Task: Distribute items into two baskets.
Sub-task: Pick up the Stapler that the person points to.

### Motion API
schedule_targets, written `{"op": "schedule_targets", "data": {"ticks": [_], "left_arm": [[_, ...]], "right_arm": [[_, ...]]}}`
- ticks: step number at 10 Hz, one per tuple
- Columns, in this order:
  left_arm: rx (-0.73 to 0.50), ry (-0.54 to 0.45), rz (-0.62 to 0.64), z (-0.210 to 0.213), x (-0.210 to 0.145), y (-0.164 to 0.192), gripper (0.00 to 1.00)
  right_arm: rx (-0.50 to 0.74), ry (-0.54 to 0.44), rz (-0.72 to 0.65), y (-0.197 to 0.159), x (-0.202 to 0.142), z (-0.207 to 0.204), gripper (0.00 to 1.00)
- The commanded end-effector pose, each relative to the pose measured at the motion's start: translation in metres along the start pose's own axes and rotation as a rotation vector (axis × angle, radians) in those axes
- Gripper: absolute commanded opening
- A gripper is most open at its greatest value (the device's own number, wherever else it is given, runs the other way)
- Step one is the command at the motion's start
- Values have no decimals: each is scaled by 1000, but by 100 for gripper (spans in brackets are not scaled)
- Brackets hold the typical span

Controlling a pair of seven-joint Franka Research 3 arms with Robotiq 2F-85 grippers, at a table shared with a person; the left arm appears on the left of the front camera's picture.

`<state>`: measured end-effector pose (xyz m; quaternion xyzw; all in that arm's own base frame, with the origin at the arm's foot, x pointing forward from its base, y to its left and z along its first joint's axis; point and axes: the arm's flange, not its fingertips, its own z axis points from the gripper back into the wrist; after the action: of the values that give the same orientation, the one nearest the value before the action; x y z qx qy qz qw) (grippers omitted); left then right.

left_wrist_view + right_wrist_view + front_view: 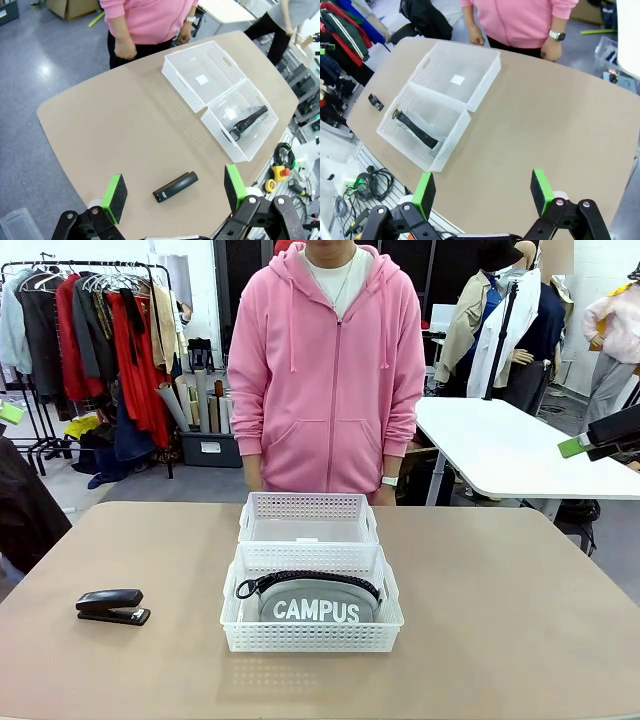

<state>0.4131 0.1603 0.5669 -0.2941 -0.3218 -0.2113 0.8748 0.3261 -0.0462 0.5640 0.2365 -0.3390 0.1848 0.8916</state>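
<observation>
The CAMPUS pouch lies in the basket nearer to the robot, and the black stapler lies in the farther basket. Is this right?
Not quite. The stapler lies on the table, to the robot's left of the baskets, not in the farther basket; the front view shows it. The pouch is indeed in the nearer basket.

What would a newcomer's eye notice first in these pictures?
The grey CAMPUS pouch stands in the nearer white basket at centre, the second basket right behind it. A black stapler lies alone toward the robot's left, and a person in a pink hoodie stands at the far side.
</observation>
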Motion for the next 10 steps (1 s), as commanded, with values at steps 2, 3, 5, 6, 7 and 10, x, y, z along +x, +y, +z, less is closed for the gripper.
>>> {"op": "schedule_targets", "data": {"ticks": [2, 3, 5, 6, 7, 10], "left_arm": [[-5, -12, -3, 0, 1, -1, 100], [-5, -12, -3, 0, 1, -1, 100], [-5, -12, -3, 0, 1, -1, 100], [-5, -12, -3, 0, 1, -1, 100], [-5, -12, -3, 0, 1, -1, 100], [-5, -12, -3, 0, 1, -1, 100]], "right_arm": [[0, 0, 0, 0, 0, 0, 100], [0, 0, 0, 0, 0, 0, 100], [0, 0, 0, 0, 0, 0, 100], [0, 0, 0, 0, 0, 0, 100], [0, 0, 0, 0, 0, 0, 100], [0, 0, 0, 0, 0, 0, 100]]}}
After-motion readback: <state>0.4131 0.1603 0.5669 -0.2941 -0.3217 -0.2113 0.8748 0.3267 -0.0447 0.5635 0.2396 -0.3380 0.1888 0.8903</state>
